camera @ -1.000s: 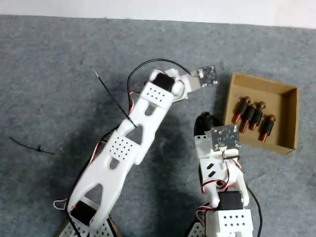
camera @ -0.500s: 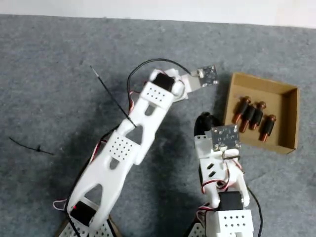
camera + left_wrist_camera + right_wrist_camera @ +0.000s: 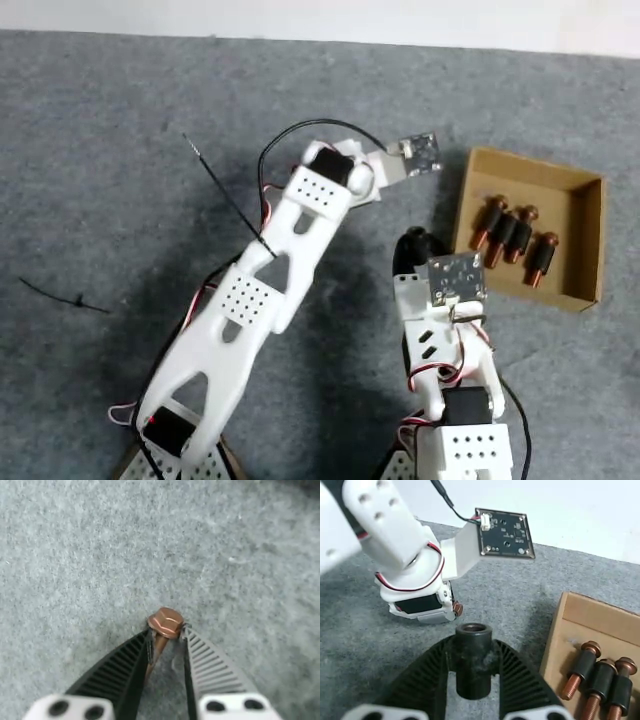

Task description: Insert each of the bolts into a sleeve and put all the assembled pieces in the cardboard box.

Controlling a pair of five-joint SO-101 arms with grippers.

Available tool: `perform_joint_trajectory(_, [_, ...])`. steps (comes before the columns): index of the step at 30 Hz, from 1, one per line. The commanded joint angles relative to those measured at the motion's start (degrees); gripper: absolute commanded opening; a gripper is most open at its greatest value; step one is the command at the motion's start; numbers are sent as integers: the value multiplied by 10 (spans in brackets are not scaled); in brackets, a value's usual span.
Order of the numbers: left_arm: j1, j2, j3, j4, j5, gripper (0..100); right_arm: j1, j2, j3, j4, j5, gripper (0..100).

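My left gripper (image 3: pixel 166 635) is shut on a copper bolt (image 3: pixel 162 630), hex head outward, held down at the grey carpet. In the high view the left arm (image 3: pixel 262 290) stretches toward the table's middle, its wrist near the cardboard box (image 3: pixel 590 240). My right gripper (image 3: pixel 472 655) is shut on a black sleeve (image 3: pixel 471 659) that stands upright with its open bore up. From the right wrist view the bolt's head (image 3: pixel 457 609) shows under the left wrist, a short way beyond the sleeve. The cardboard box (image 3: pixel 580 615) holds several assembled bolt-and-sleeve pieces (image 3: pixel 510 236).
Grey carpet (image 3: pixel 110 150) covers the table. A thin black wire (image 3: pixel 225 195) runs off the left arm and a loose black cable tie (image 3: pixel 65 297) lies at the left. The right arm (image 3: pixel 450 380) stands just left of the box.
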Motion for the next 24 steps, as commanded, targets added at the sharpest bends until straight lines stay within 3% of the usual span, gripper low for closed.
perform_joint_trajectory(1, [-16,8,0,11,-1,98,35,-6,52,0,-3,6])
perform_joint_trajectory(5, [-23,34,-6,10,-1,95,76,-6,52,0,-23,6])
perform_joint_trajectory(16, [-23,30,-8,25,-1,63,78,-6,52,0,-33,6])
perform_joint_trajectory(24, [-34,36,-95,51,36,63,75,-6,52,0,-33,6])
